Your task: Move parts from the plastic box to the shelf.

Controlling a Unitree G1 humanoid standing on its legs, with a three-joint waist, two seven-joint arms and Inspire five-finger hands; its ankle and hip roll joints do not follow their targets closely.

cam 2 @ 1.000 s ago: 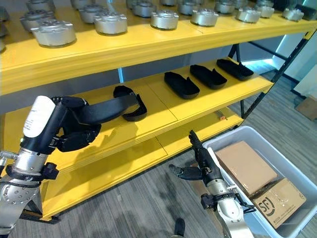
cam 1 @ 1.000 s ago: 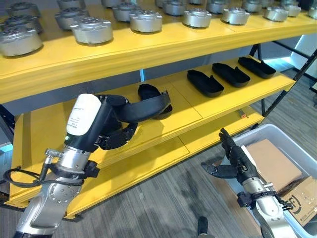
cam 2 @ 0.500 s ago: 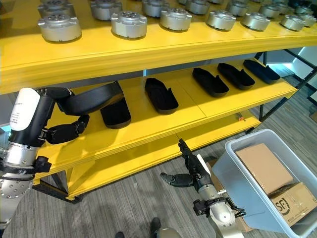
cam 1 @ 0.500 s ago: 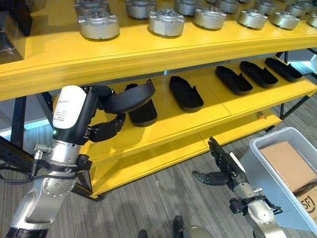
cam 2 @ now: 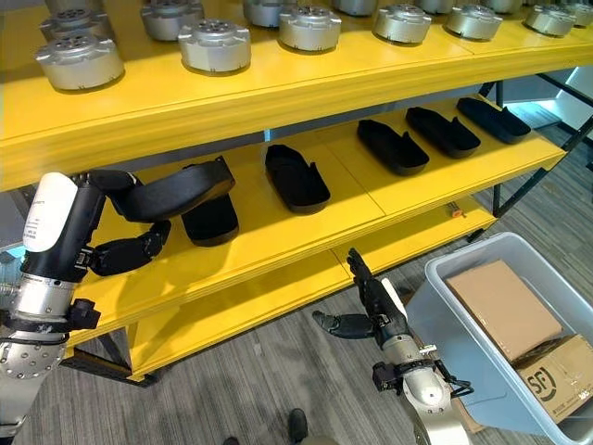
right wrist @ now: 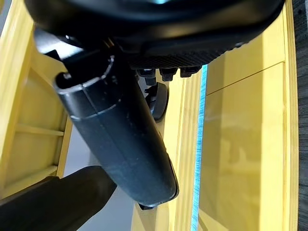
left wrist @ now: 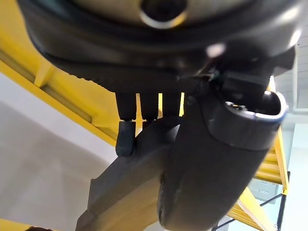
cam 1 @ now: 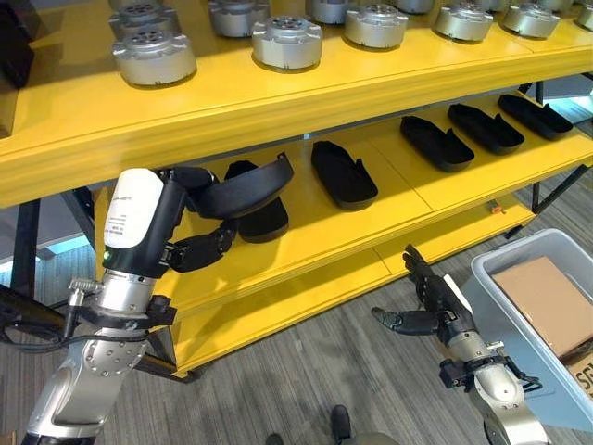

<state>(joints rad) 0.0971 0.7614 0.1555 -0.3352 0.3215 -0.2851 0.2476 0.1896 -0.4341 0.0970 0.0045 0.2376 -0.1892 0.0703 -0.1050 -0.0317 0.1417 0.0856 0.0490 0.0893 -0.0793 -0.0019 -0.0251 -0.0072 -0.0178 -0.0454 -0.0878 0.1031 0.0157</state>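
A black elongated part (cam 1: 243, 187) is pinched at one end by the left hand (cam 1: 199, 246), held above the middle shelf (cam 1: 306, 232) beside a placed one; judged light, rigid, best gripped mid-body; right hand (cam 1: 428, 311) relaxed, empty, near the plastic box (cam 1: 482, 278).

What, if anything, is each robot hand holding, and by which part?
The left robot hand grips a black part at its near end, above the middle shelf. The right robot hand is open and holds nothing.
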